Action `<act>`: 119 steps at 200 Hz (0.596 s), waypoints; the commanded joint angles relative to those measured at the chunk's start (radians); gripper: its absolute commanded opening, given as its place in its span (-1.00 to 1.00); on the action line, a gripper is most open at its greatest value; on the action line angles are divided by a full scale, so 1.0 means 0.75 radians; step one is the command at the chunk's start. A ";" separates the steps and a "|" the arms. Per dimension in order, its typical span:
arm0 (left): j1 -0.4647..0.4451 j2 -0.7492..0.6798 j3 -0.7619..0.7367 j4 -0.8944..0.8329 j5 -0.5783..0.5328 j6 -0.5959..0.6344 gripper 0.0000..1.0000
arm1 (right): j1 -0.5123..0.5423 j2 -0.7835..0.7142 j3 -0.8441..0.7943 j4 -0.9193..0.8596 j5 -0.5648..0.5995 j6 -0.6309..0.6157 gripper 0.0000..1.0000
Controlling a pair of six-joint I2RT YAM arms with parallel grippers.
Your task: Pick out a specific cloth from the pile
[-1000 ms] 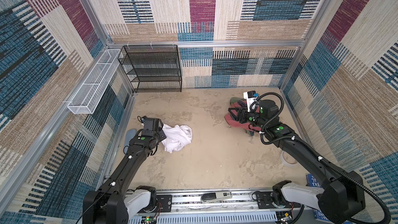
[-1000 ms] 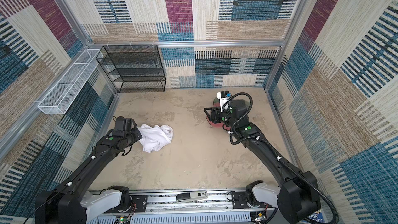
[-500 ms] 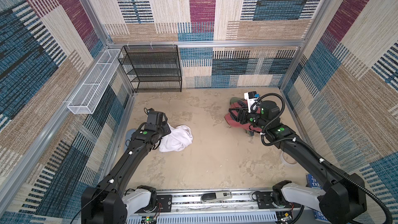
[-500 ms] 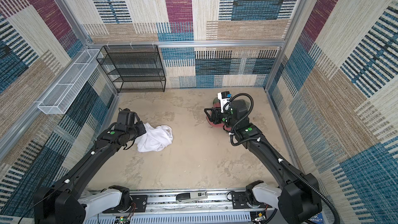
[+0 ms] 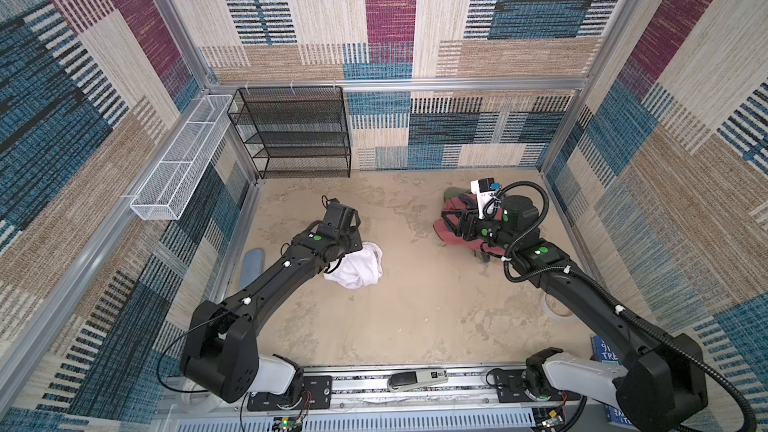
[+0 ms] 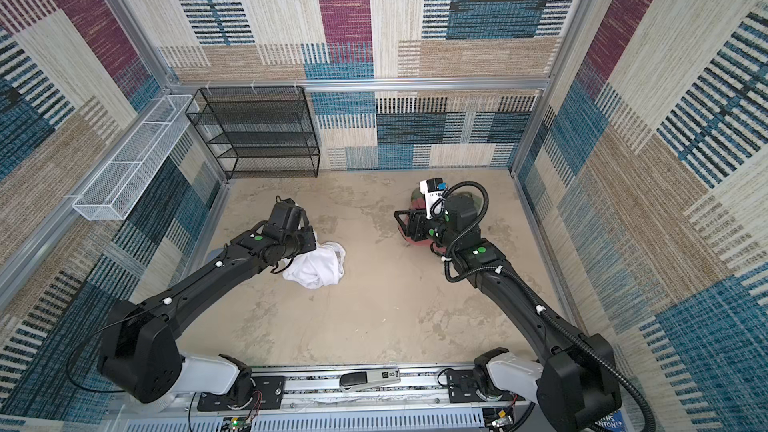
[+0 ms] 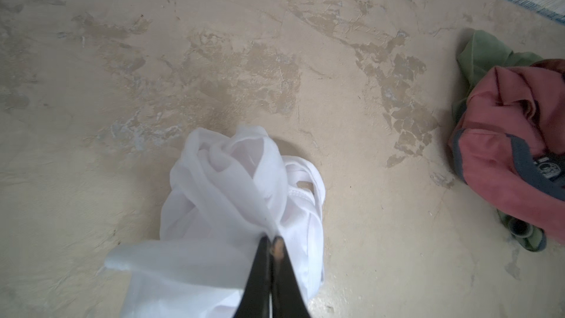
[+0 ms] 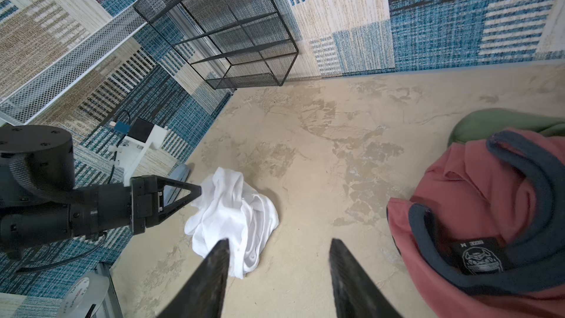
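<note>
right wrist: beige floor [image 8: 321, 154], walls [image 8: 458, 10], cloth [image 8: 232, 218]

Cloth [image 5: 357, 270] left, well apart from pile [image 5: 444, 229]

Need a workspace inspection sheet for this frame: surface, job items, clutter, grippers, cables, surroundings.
Surface: beige mottled tabletop, patchy finish, no spills seen.
Job's things: white cloth crumpled, lying apart from the pile of salmon-red and olive-green garments.
Clutter: tape roll near the right wall; blue-grey pad at the left wall; blue books by the right arm's base.
Grippers: left gripper shut on a fold of the white cloth; right gripper open, empty, beside the pile.
Cables: black corrugated hose looped above the right wrist.
Surroundings: black mesh shelf, white wire basket, carpet-covered walls.
</note>
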 commanded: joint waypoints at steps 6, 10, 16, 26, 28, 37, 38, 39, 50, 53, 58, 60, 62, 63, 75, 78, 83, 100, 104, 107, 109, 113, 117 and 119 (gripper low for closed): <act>-0.043 0.077 0.027 0.072 0.040 -0.052 -1.00 | 0.001 -0.018 -0.008 0.029 0.021 -0.003 0.11; -0.052 0.089 0.031 0.076 0.036 -0.053 -1.00 | 0.002 -0.019 -0.010 0.028 0.024 -0.002 0.11; -0.064 0.107 0.034 0.082 0.031 -0.054 -1.00 | 0.001 -0.020 -0.013 0.030 0.026 -0.003 0.11; -0.083 0.137 0.040 0.086 0.029 -0.061 -1.00 | 0.002 -0.019 -0.017 0.031 0.028 -0.002 0.11; -0.085 0.142 0.042 0.087 0.030 -0.062 -1.00 | 0.001 -0.019 -0.017 0.032 0.028 -0.004 0.11; -0.097 0.167 0.045 0.088 0.030 -0.068 -1.00 | 0.000 -0.020 -0.018 0.033 0.029 -0.004 0.11; -0.098 0.170 0.044 0.088 0.030 -0.068 -1.00 | 0.000 -0.019 -0.018 0.033 0.029 -0.004 0.11; -0.098 0.171 0.044 0.089 0.030 -0.070 -1.00 | 0.001 -0.019 -0.019 0.033 0.030 -0.004 0.11; -0.109 0.193 0.037 0.093 0.036 -0.081 -1.00 | 0.000 -0.018 -0.022 0.032 0.030 -0.005 0.12; -0.111 0.195 0.032 0.094 0.036 -0.084 -1.00 | 0.001 -0.020 -0.022 0.031 0.029 -0.005 0.11; -0.114 0.201 0.022 0.098 0.039 -0.092 -1.00 | 0.001 -0.019 -0.023 0.032 0.029 -0.006 0.11; -0.114 0.202 0.018 0.101 0.040 -0.094 -1.00 | 0.002 -0.018 -0.024 0.032 0.031 -0.007 0.11; -0.116 0.203 0.014 0.103 0.042 -0.097 -1.00 | 0.002 -0.019 -0.025 0.032 0.032 -0.007 0.11; -0.116 0.204 0.010 0.105 0.042 -0.099 -1.00 | 0.001 -0.019 -0.024 0.030 0.033 -0.007 0.11; -0.122 0.204 -0.030 0.128 0.057 -0.122 -1.00 | 0.002 -0.021 -0.026 0.030 0.033 -0.007 0.11; -0.123 0.203 -0.042 0.134 0.059 -0.125 -1.00 | 0.001 -0.022 -0.026 0.030 0.033 -0.009 0.11; -0.126 0.203 -0.059 0.144 0.068 -0.134 -1.00 | 0.001 -0.024 -0.027 0.030 0.034 -0.008 0.11; -0.138 0.210 -0.112 0.170 0.082 -0.157 -1.00 | 0.000 -0.024 -0.028 0.032 0.038 -0.009 0.11; -0.140 0.213 -0.124 0.174 0.086 -0.164 -1.00 | 0.000 -0.024 -0.027 0.034 0.037 -0.009 0.11; -0.142 0.216 -0.132 0.177 0.089 -0.167 -1.00 | 0.001 -0.024 -0.026 0.035 0.037 -0.008 0.11; -0.143 0.217 -0.138 0.182 0.089 -0.171 -1.00 | 0.001 -0.022 -0.027 0.034 0.039 -0.009 0.11; -0.146 0.221 -0.149 0.186 0.093 -0.176 -1.00 | 0.000 -0.022 -0.028 0.036 0.036 -0.009 0.12; -0.147 0.225 -0.159 0.193 0.097 -0.181 -1.00 | 0.002 -0.021 -0.028 0.036 0.035 -0.009 0.11; -0.148 0.227 -0.165 0.196 0.099 -0.183 -1.00 | 0.002 -0.020 -0.028 0.035 0.035 -0.009 0.11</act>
